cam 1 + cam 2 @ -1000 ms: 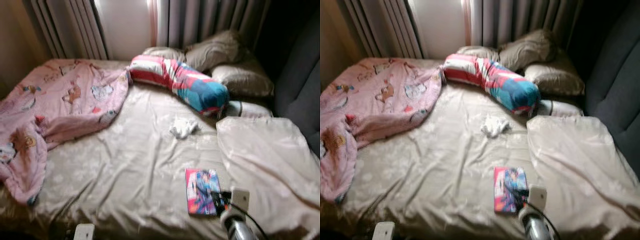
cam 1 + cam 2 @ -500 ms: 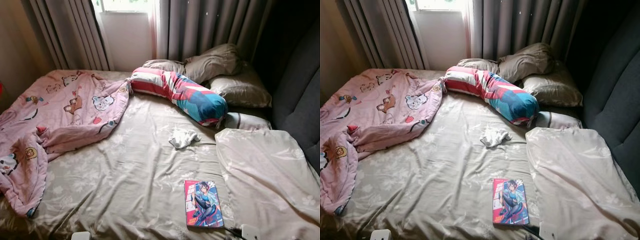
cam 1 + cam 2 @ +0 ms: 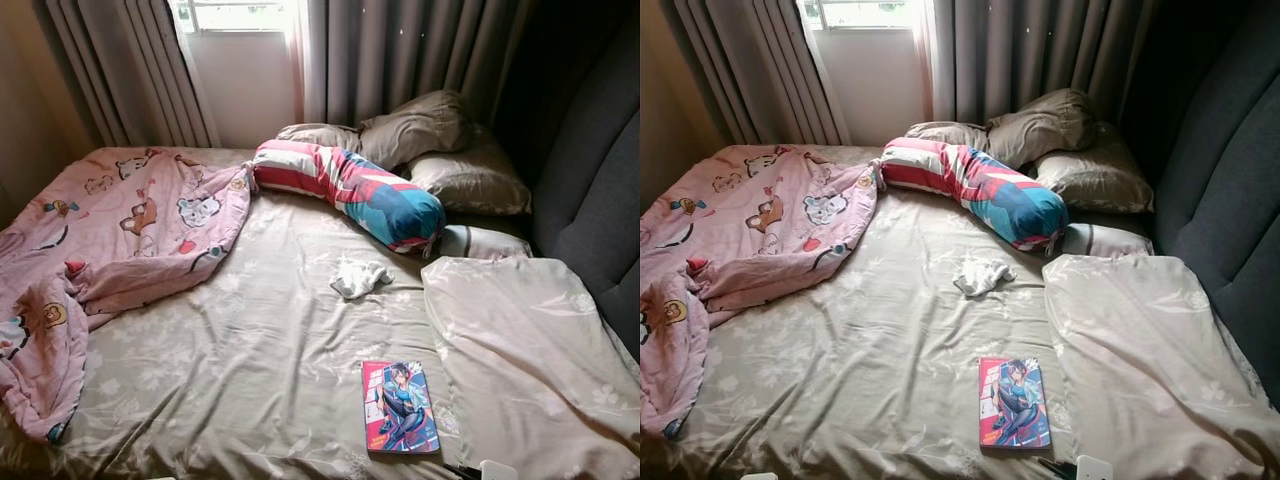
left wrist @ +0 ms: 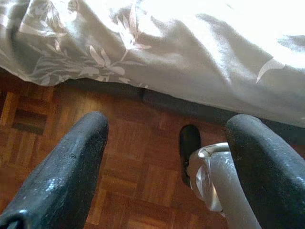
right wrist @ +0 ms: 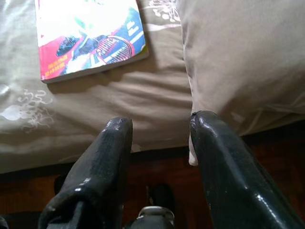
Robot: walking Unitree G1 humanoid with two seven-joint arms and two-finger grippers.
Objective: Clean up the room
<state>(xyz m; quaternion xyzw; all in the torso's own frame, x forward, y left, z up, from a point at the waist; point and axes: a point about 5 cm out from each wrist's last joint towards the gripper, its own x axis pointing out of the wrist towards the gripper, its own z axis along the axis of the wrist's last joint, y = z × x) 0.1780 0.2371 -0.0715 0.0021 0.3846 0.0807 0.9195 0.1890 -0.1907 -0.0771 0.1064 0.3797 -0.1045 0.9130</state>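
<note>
A colourful book lies flat on the beige sheet near the bed's front edge. Further back rests a crumpled white cloth. A pink cartoon blanket is bunched over the bed's left side. My right gripper is open and empty, hovering at the bed's edge just short of the book; its tip peeks in at the lower edge. My left gripper is open and empty, low beside the bed over the wooden floor.
A striped red and blue bolster and brown pillows lie at the head of the bed. A folded beige duvet covers the right side. A dark padded headboard is on the right, curtains behind. Parquet floor runs under the bed's edge.
My right arm has dropped from beside the book to the bottom edge of the head views. The camera has shifted and the picture has sharpened. The bed's items lie as before.
</note>
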